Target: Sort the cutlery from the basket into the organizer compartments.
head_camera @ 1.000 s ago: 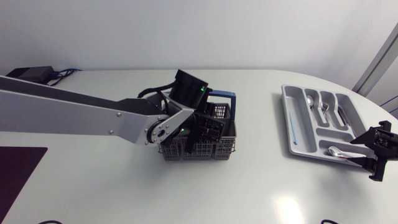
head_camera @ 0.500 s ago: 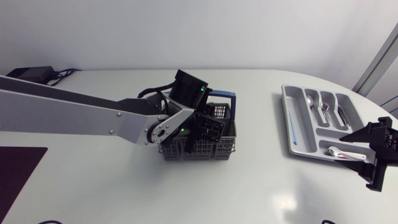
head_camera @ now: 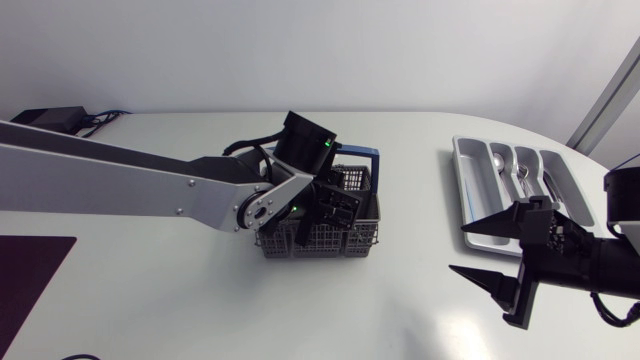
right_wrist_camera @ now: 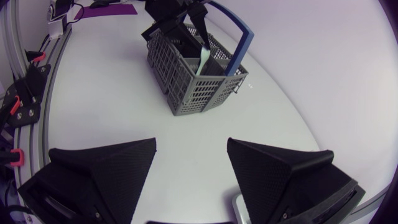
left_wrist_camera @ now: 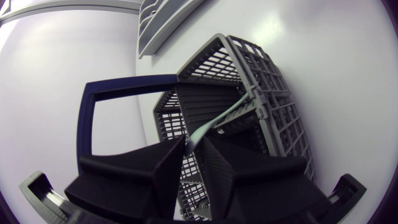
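Note:
The grey wire basket (head_camera: 322, 238) with a blue handle (head_camera: 362, 153) stands mid-table. My left gripper (head_camera: 330, 208) is over it, fingertips at about rim height. In the left wrist view this gripper (left_wrist_camera: 193, 146) is shut on the handle of a pale green utensil (left_wrist_camera: 219, 117) that runs into the basket (left_wrist_camera: 273, 106); its working end is hidden. The grey organizer (head_camera: 470, 165) lies at the right with spoons (head_camera: 498, 160) in it, and my right arm covers its front. My right gripper (head_camera: 457, 249) hangs open and empty over bare table left of the organizer, facing the basket (right_wrist_camera: 193, 78) and utensil (right_wrist_camera: 203, 60).
A black box with cables (head_camera: 48, 118) sits at the table's back left. A dark mat (head_camera: 30, 270) lies at the front left. White table surface stretches between basket and organizer. My long left arm (head_camera: 130, 185) spans the left half.
My right arm has swung away from the organizer's front corner, left and forward over the table, with its fingers spreading wider. The left fingers have closed in on the utensil.

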Robot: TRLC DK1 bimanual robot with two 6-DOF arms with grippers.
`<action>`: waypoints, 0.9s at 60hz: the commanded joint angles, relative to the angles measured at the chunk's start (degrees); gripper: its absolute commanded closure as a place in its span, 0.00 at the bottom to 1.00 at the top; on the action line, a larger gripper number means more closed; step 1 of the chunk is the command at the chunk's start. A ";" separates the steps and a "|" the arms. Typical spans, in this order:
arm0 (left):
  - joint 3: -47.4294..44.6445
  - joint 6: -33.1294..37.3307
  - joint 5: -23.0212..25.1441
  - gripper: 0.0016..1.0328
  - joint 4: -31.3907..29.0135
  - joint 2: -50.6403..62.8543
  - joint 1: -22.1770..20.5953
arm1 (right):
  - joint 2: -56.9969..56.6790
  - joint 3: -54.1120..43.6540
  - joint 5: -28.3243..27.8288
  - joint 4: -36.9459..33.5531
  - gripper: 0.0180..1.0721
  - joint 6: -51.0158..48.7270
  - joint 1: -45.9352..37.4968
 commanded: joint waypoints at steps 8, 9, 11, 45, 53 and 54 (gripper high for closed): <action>-0.32 1.95 -0.98 0.80 -2.76 1.45 -0.40 | -1.95 -2.13 6.33 7.83 0.21 16.57 10.90; -0.32 1.95 -1.15 0.81 -2.84 1.45 -0.49 | -1.95 -2.22 6.59 8.10 0.21 17.18 11.52; -0.14 1.78 -1.24 0.81 -3.37 1.54 -0.75 | -1.95 -2.31 7.03 8.80 0.21 18.41 12.75; 7.07 -10.53 -2.38 0.85 -17.70 3.91 -1.01 | -2.39 -4.59 9.50 11.09 0.21 22.02 18.37; 7.24 -12.55 -2.29 0.86 -18.31 3.91 -1.37 | -3.18 -4.50 10.11 11.35 0.21 23.07 20.31; 7.24 -12.73 -2.38 0.86 -18.31 3.91 -1.37 | -3.18 -4.59 10.64 11.52 0.21 23.16 20.75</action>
